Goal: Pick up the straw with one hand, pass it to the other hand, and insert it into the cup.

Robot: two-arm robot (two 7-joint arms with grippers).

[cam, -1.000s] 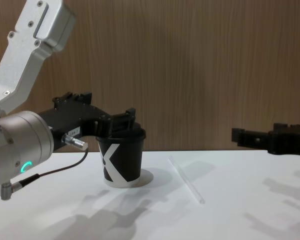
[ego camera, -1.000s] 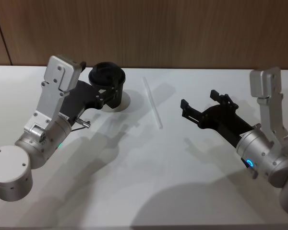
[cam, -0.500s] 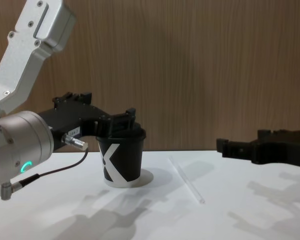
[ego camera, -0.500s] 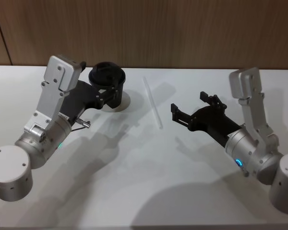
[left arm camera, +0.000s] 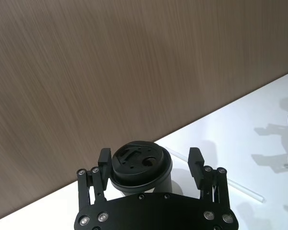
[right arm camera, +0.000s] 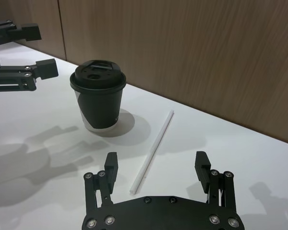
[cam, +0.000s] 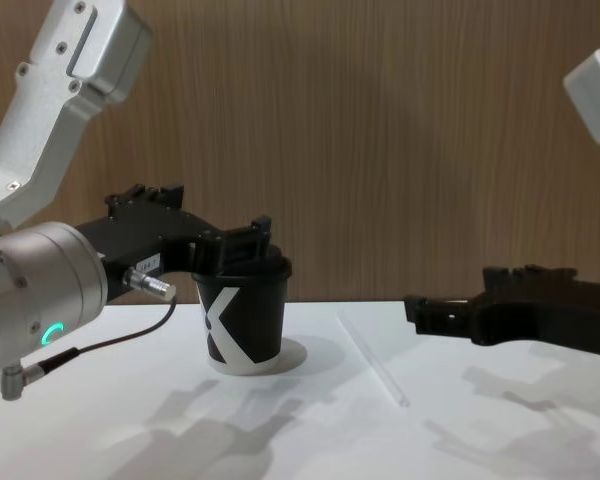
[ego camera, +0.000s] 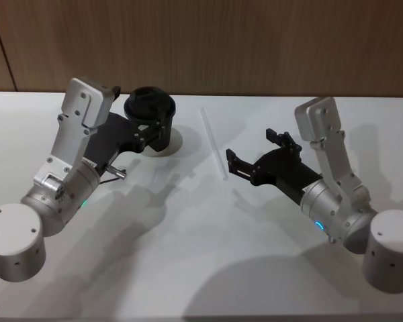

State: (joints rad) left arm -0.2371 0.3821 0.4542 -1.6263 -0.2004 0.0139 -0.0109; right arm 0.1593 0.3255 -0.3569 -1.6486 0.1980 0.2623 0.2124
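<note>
Motion over the last second belongs to the right arm alone: we see the right gripper (ego camera: 250, 146) carried leftward across the table (ego camera: 188, 255) from the right side, so that its leading fingertip now stands just beside the near end of the straw (ego camera: 213, 143) without touching it. Its fingers are spread wide and hold nothing. In the right wrist view the near end of the straw lies in line with the gap between them, off centre toward one finger. In the chest view the gripper hangs clear of the table surface. We judge this to be the last part of the approach, with the descent and the grasp not yet made. The straw lies flat on the table, running near to far, between the cup (ego camera: 150, 107) on the left and the right gripper. The left gripper (left arm camera: 150, 158) has not moved: its fingers are spread and stand just short of the cup's domed lid, which is not between them. We judge that it must leave the cup before it can receive the straw. Because the straw is thin and lies flat, a slightly misplaced closing could roll it away. A wooden wall (ego camera: 221, 47) stands behind the table and obstructs nothing
</note>
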